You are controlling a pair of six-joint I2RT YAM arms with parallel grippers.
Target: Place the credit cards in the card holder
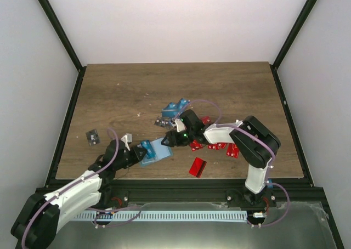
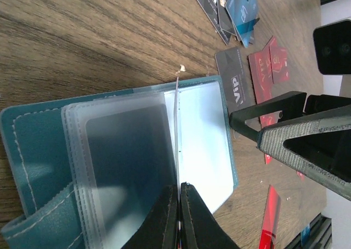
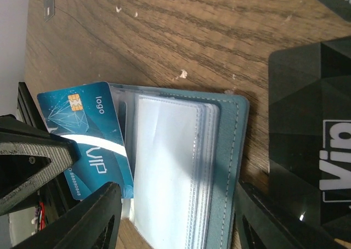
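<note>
Teal card holder [image 3: 235, 150] with pale stitching; blue card [image 3: 90, 139] with white swoosh; black card [image 3: 307, 123]; red cards [image 1: 197, 167]; brown woodgrain worktop [image 1: 126, 90].

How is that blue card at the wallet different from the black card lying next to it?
The blue card is bright blue with a gold chip, while the black card is dark with pale lettering. The blue card overlaps the open holder, while the black card lies flat on the table beside it. The left fingers appear to pinch the blue card, and nothing holds the black card. Both read VIP.
</note>
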